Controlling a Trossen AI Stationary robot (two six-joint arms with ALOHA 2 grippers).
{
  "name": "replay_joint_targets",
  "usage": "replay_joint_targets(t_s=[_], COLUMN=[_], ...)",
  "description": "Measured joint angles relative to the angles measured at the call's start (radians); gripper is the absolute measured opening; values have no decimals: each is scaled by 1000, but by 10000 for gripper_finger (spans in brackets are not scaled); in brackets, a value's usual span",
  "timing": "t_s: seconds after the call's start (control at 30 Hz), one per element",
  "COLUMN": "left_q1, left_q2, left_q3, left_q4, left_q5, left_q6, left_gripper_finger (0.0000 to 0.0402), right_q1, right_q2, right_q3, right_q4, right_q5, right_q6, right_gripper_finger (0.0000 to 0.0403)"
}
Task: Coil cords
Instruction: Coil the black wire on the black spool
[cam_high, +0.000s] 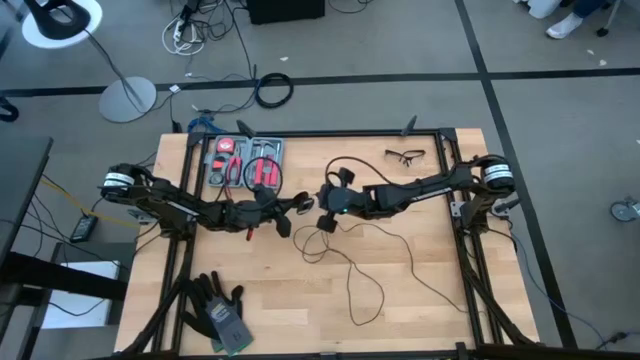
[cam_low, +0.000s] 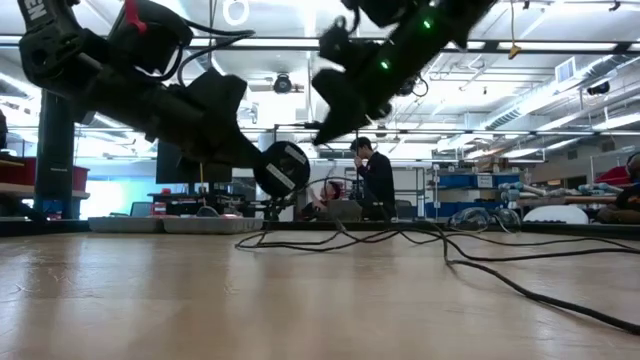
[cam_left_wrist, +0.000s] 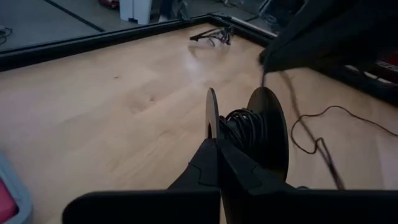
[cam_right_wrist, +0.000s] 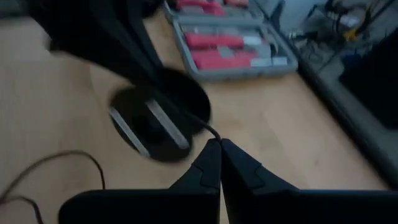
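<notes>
A thin black cord (cam_high: 352, 262) lies in loose loops on the wooden table (cam_high: 420, 300). One end is wound on a round black puck (cam_left_wrist: 249, 130) with two disc faces. My left gripper (cam_left_wrist: 217, 149) is shut on the puck, which hangs clear above the table near the middle (cam_low: 283, 168). Just right of it, my right gripper (cam_right_wrist: 219, 148) is shut on the cord where it leaves the puck (cam_right_wrist: 160, 118). My left gripper pinches the rim of the puck's thinner disc (cam_left_wrist: 211, 127) between its two fingers, coming from the table's left and slanting slightly down. The puck stands on edge, lifted clear of the table. My right gripper pinches the thin cord (cam_right_wrist: 212, 133) between its fingertips, a short way from the puck, slanting down from the table's right. A single strand runs from the fingers to the puck.
An open tool case (cam_high: 245, 162) with red-handled tools sits at the far left of the table, and a pair of glasses (cam_high: 405, 155) lies at the far right. Dark gloves (cam_high: 220, 312) lie at the near left corner. A person (cam_low: 375, 180) stands in the room beyond.
</notes>
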Motion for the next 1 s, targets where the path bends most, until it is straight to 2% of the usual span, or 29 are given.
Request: replay_joint_targets(t_s=[0.1,0.23,0.4,0.7,1.0], left_q1=[-6,-13,-15,-16,-16], left_q2=[0,1,1,1,1], left_q3=[-10,-11,-12,-12,-12], left_q4=[58,86,107,157,168], left_q5=[2,-1,-25,-103,-153], left_q6=[0,6,0,-5,10], left_gripper_finger=[0,0,0,0,0], right_q1=[-8,-7,-6,-17,-15], right_q2=[-5,13,28,31,71], right_q3=[-72,-190,-299,-387,-394], right_q4=[51,283,514,575,633], right_q5=[-34,-101,-108,-111,-158], right_q6=[65,120,131,201,174], right_gripper_finger=[0,0,13,36,36])
